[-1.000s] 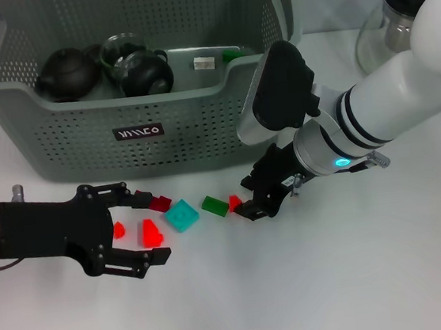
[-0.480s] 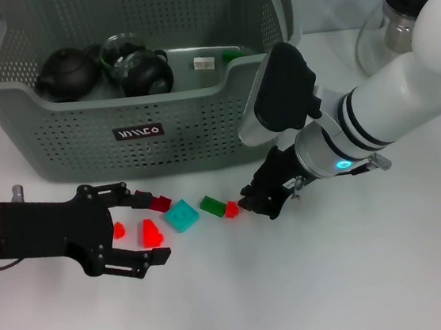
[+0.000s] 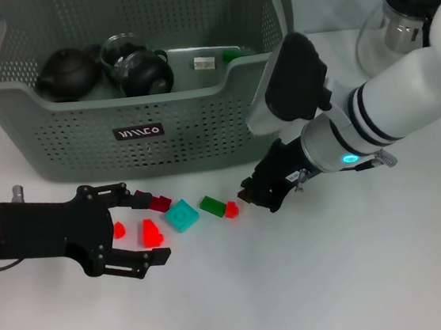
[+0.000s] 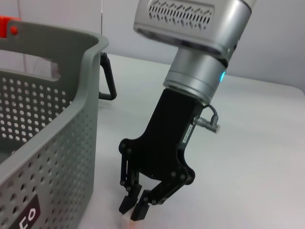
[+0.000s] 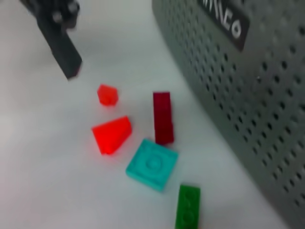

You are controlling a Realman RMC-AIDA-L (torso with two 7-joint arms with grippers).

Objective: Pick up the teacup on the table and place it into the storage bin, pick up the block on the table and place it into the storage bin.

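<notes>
The grey-green storage bin (image 3: 135, 119) stands at the back of the table and holds a black teapot (image 3: 67, 73), a glass cup (image 3: 122, 46) and a dark teacup (image 3: 146, 75). Several blocks lie in front of it: a small red block (image 3: 231, 209), green (image 3: 212, 206), teal (image 3: 182, 215), dark red (image 3: 160, 204) and a red wedge (image 3: 150, 233). My right gripper (image 3: 248, 196) hangs just right of the small red block, its fingertips (image 4: 138, 212) drawn together. My left gripper (image 3: 144, 225) hangs open at the left, well above the red wedge.
A glass teapot (image 3: 396, 25) stands at the back right. The right wrist view shows the teal block (image 5: 152, 164), green block (image 5: 188, 207), dark red block (image 5: 163, 118), red wedge (image 5: 112, 134) and the bin wall (image 5: 238, 95).
My right gripper's fingers closed beside the small red block, which slid a little left. The hand then rose slightly to the right while the block stayed on the table. The left arm held still.
</notes>
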